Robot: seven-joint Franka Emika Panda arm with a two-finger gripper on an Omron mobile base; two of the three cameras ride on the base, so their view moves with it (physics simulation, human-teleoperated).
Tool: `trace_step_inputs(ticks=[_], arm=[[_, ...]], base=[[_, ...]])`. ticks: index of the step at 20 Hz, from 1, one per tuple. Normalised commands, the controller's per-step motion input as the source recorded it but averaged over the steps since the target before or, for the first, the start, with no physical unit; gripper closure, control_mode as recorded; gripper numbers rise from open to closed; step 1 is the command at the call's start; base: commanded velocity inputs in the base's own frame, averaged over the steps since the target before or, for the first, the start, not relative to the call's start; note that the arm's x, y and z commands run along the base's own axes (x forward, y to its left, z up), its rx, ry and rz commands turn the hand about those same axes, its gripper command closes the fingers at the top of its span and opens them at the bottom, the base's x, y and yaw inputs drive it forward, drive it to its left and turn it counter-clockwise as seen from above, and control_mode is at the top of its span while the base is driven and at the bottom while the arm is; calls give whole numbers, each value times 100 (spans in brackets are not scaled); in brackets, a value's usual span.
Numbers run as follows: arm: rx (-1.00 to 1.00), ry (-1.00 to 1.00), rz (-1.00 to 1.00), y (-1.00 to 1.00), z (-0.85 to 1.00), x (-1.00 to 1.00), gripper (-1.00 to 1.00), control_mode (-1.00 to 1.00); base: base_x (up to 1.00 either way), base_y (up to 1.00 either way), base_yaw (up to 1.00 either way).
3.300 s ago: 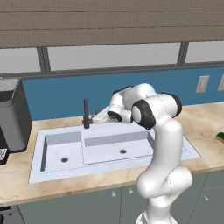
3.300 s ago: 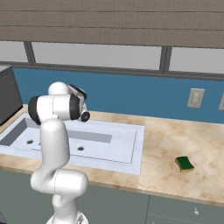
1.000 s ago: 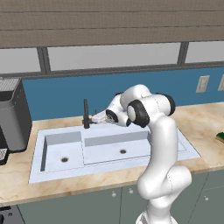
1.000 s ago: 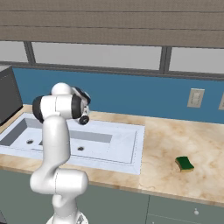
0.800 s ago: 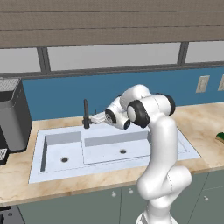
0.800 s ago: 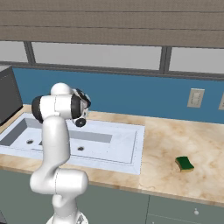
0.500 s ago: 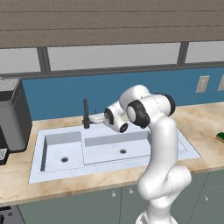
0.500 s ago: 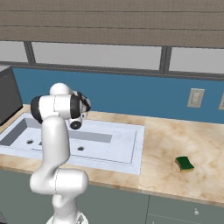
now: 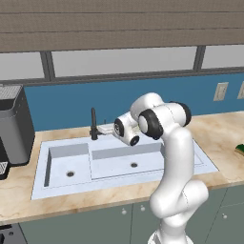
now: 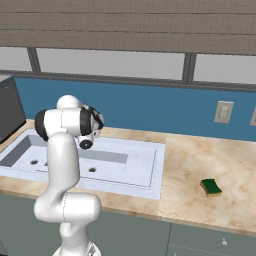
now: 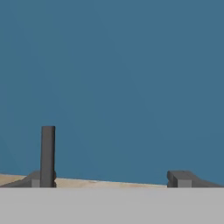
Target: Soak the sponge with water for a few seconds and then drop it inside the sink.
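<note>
Sink (image 9: 200,162), a pale blue-white double basin, sits left with a black faucet (image 9: 93,124) behind it. Beside the faucet hangs the two-finger gripper (image 11: 109,178), jaws wide apart and empty. Far right on the marbled counter (image 10: 200,160) lies the small green-topped, yellow-bottomed sponge (image 10: 211,187): probably light and squashy, best pinched across its narrow sides.

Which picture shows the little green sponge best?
The right base view: the sponge lies whole on the counter, right of the sink, green top and yellow edge plain. The left base view catches just a green sliver of it at the right edge. The hand view faces the blue wall instead.
</note>
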Motion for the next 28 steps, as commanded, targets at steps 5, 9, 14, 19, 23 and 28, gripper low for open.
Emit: trace_step_inputs(ticks=[5,9,14,19,23,28], arm=[[1,0,0,-29,4,3,-100,-100],[0,0,1,-26,5,5,-100,-100],[0,0,2,-39,4,10,-100,-100],[1,4,2,-41,1,13,-100,-100],[0,1,0,-43,0,9,-100,-100],[0,0,0,-46,0,5,-100,-100]], base=[[0,0,0],[0,0,0],[0,0,0],[0,0,0],[0,0,0],[0,0,0]])
